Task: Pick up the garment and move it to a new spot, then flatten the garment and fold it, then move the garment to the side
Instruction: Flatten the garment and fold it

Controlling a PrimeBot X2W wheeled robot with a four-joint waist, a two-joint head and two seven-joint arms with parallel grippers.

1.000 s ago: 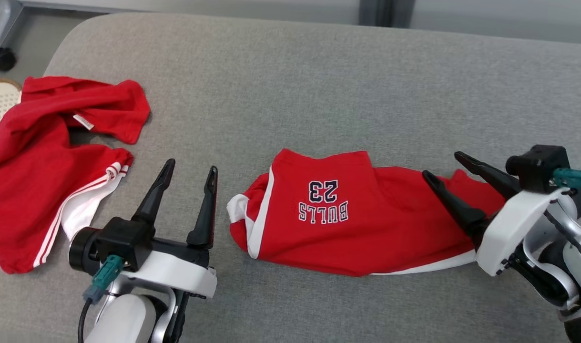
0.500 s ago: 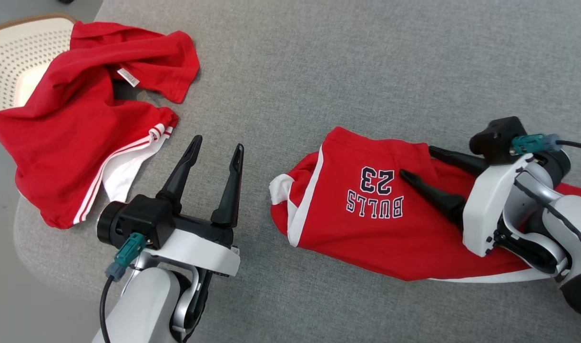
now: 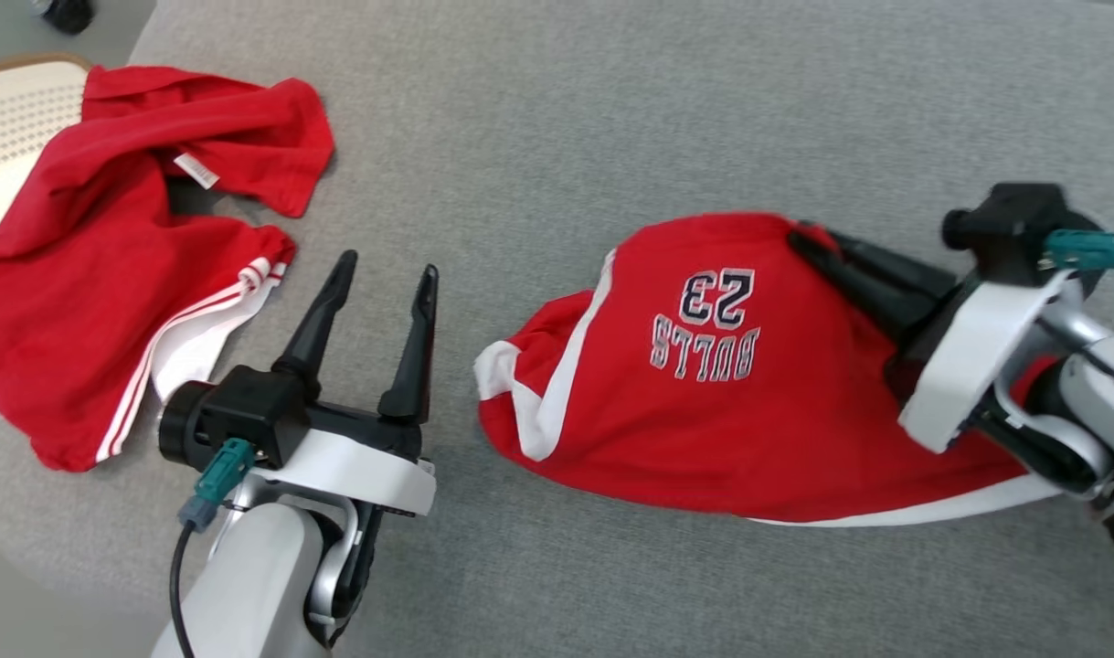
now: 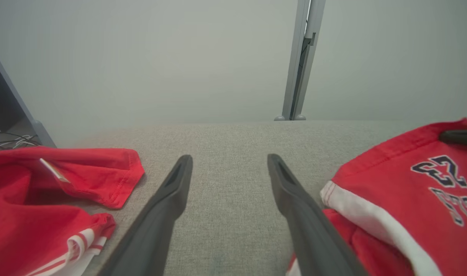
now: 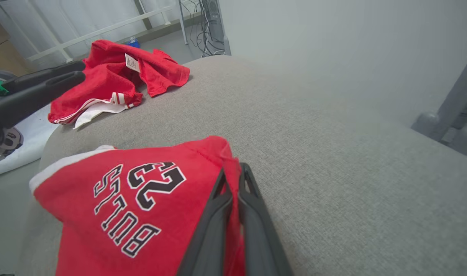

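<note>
Lying right of centre on the grey padded surface, the red BULLS 23 garment is pinched at its far edge by the right gripper, whose fingers are clamped on the cloth. The left gripper is held spread wide and empty, just beside the garment's white-trimmed end. A second red garment is seen crumpled farther left.

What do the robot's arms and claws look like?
Arms: white and grey shells. The left gripper and right gripper are black with two long, pointy jaws each. A teal plug sits at each wrist; the left one trails a black cable.
</note>
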